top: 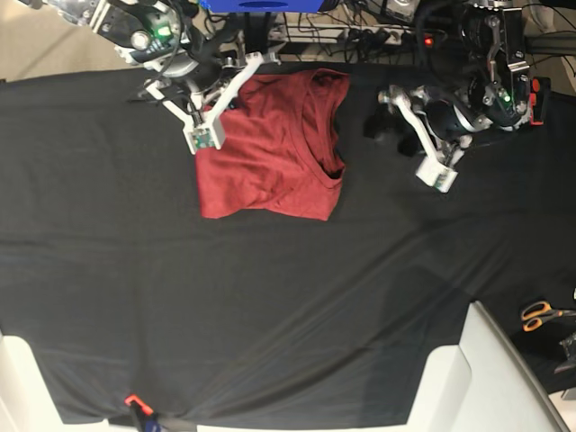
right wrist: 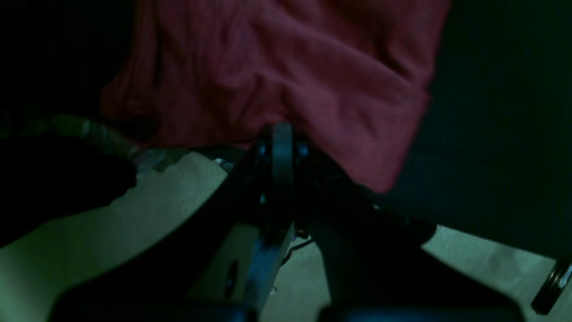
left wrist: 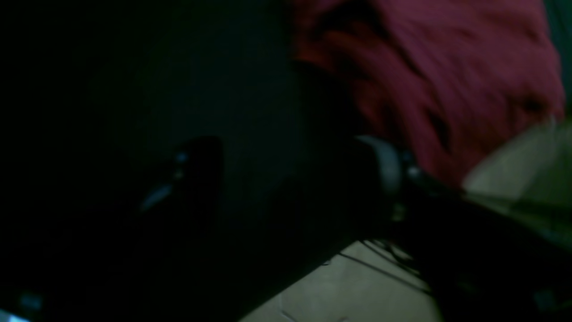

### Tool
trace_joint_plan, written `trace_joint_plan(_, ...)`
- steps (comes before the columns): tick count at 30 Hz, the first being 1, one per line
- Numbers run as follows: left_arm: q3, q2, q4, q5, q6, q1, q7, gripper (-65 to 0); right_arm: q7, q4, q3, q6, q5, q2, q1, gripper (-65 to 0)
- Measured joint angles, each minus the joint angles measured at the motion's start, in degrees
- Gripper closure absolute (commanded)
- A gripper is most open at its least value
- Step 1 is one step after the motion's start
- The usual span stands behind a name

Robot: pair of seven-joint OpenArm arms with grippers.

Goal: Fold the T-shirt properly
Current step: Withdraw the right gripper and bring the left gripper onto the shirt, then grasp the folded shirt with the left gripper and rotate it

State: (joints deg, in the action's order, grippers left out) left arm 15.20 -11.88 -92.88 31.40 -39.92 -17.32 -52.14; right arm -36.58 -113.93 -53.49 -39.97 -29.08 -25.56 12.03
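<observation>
Right gripper: fingers pressed together, tip at the far-left edge of the T-shirt. The wrist view is too dim to tell whether a bit of hem is pinched between them.

Left gripper: fingers look apart in its blurred wrist view, with nothing between them. It hangs over bare black cloth, well to the right of the garment.

T-shirt: brick-red, lying on the black cloth in the far half of the table, left of centre. It is folded into a compact block with no sleeve trailing out. The near and left edges are fairly straight. The right edge is rounder, with a dark gap where the layers part.

Scissors: orange-handled, at the near right, well away from the work.

Step in hand, as judged: finishing off the fold and getting the right arm clear of it as the left comes in over it.

Handling notes:
- The knit is thin and soft and will follow anything that drags on it.
- Right gripper should part its fingers before it moves, then rise straight up rather than sweep sideways across the top layer.
- Left gripper is well placed to press the loose right edge flat, coming down from above.
- A sideways push there would probably undo the stacked layers.
</observation>
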Motion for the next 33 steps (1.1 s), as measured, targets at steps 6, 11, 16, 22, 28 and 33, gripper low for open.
trace_joint_plan(6, 0.20, 1.46, 5.86, -0.50, 0.44, 0.94, -0.37, -58.7, -0.02, 0.00, 0.00, -0.11, -0.02, -0.15, -0.63, -0.6)
trace_joint_plan(11, 0.13, 4.15, 14.80, 1.05, -0.46, 5.03, 1.44, -58.7, -0.07, 0.39, 2.14, -0.07, -0.09, -0.13, -0.66, -0.6)
trace_joint_plan(16, -6.16, 4.24, 20.04, 2.75, -0.61, 8.61, 4.22, -58.7, -0.02, 0.33, 14.03, -0.17, -0.02, -0.22, 4.04, -0.6)
trace_joint_plan(22, -11.69, 7.06, 22.95, 3.63, -0.90, 10.10, 5.97, -58.7, 0.15, 0.20, 24.44, 0.11, -0.02, 0.15, 8.07, -0.6)
trace_joint_plan(28, -13.18, 8.57, 23.41, 3.63, -1.11, 10.38, 5.27, -58.6, 0.02, 0.20, 32.52, 3.65, -0.04, 0.48, 10.62, -0.6)
trace_joint_plan(33, -14.27, 10.10, 26.97, 4.35, -1.75, 12.70, 5.22, -55.3, -0.02, 0.20, 36.20, 3.96, -0.07, 0.48, 11.87, -0.6)
